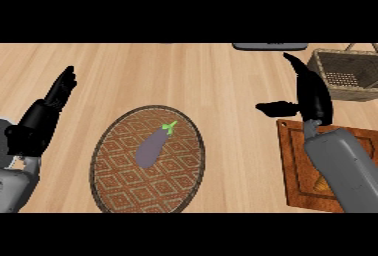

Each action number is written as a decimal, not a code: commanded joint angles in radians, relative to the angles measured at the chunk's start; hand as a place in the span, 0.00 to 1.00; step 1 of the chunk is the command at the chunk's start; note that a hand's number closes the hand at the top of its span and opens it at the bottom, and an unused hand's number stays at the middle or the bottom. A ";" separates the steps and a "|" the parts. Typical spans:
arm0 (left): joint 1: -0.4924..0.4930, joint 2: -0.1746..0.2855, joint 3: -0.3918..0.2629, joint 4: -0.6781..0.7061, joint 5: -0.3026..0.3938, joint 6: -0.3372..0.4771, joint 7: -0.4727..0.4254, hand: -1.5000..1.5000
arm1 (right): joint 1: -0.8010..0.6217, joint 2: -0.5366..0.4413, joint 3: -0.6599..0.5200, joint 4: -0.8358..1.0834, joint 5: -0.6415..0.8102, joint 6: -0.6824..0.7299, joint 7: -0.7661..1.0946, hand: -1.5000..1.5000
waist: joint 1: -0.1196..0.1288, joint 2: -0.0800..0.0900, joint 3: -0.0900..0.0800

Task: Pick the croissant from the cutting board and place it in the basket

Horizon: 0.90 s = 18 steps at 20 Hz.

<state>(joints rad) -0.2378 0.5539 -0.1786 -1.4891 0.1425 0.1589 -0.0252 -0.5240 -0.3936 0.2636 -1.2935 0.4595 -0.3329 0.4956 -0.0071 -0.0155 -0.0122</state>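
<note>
On cutting board (291, 165), croissant (322, 186) peeks beside forearm (343, 170), apparently part-hidden; right hand (310, 97) beyond, fingers (299, 67) curved, empty.

Two forearms are seen, each cased in a smooth grey shell. The right forearm (341, 167) is shaped as a rounded, slightly tapering block, with a paler sheen along one edge; a narrower grey wrist piece (313, 129) is set at its end. The left forearm (16, 185) is shown only in part, grey and rounded likewise. Each is ended by a black hand: the left hand (35, 125) is built of blocky segments, the right hand (316, 102) of slim, tapered fingers (299, 67) and a stubby thumb (275, 107).
</note>
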 commanded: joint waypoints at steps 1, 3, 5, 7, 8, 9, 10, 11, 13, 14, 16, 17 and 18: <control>0.003 0.008 0.004 -0.007 -0.012 0.005 -0.007 0.50 | -0.079 -0.167 0.072 0.035 0.067 0.281 0.202 0.00 | 0.002 -0.006 -0.002; -0.008 0.003 0.003 0.003 -0.009 -0.001 -0.007 0.50 | -0.123 -0.201 0.117 0.034 0.034 0.460 0.251 0.00 | 0.004 -0.001 -0.002; 0.013 -0.023 -0.022 -0.008 -0.016 0.007 -0.010 0.50 | -0.179 -0.212 0.121 0.029 -0.040 0.629 0.322 0.00 | 0.013 -0.001 0.001; 0.020 -0.010 -0.002 0.000 -0.014 0.007 -0.020 0.50 | -0.211 -0.219 0.123 0.004 -0.121 0.786 0.382 0.00 | 0.007 -0.001 0.003; 0.019 -0.012 -0.018 -0.024 -0.025 0.008 -0.009 0.50 | -0.238 -0.237 0.114 0.018 -0.153 0.861 0.415 0.00 | 0.012 -0.001 0.005; 0.027 0.013 0.021 -0.003 -0.001 -0.016 -0.043 0.50 | -0.265 -0.225 0.086 0.013 -0.211 0.919 0.462 0.00 | 0.012 0.002 0.005; 0.027 -0.030 -0.005 0.008 -0.025 0.014 -0.051 0.50 | -0.291 -0.214 0.079 0.022 -0.237 0.965 0.505 0.00 | 0.007 0.008 0.007; 0.040 -0.008 0.006 -0.030 -0.010 0.004 -0.015 0.50 | -0.289 -0.240 0.060 -0.012 -0.285 1.030 0.543 0.00 | 0.001 0.000 0.008; 0.047 -0.011 0.007 -0.041 -0.016 -0.003 -0.029 0.50 | -0.307 -0.242 0.041 0.009 -0.331 1.079 0.588 0.00 | 0.006 0.006 0.009; 0.027 -0.027 0.007 -0.011 -0.019 0.007 -0.015 0.50 | -0.292 -0.245 0.046 -0.036 -0.355 1.097 0.630 0.00 | -0.012 0.004 0.009; 0.019 -0.006 0.027 -0.035 -0.011 0.000 0.024 0.50 | -0.257 -0.285 0.039 -0.053 -0.385 1.115 0.646 0.00 | -0.015 0.004 0.010; 0.013 -0.041 0.004 0.004 -0.033 0.008 -0.013 0.50 | -0.333 -0.282 0.016 -0.013 -0.419 1.146 0.669 0.00 | -0.007 0.009 0.009; 0.071 -0.024 0.014 -0.031 -0.019 -0.012 -0.051 0.50 | -0.271 -0.288 0.045 -0.003 -0.395 1.116 0.653 0.00 | 0.002 0.008 0.010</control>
<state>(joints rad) -0.2044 0.5352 -0.1685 -1.5139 0.1246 0.1587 -0.0404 -0.7893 -0.6672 0.3085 -1.3002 0.1176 0.6449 0.9624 -0.0099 -0.0106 -0.0037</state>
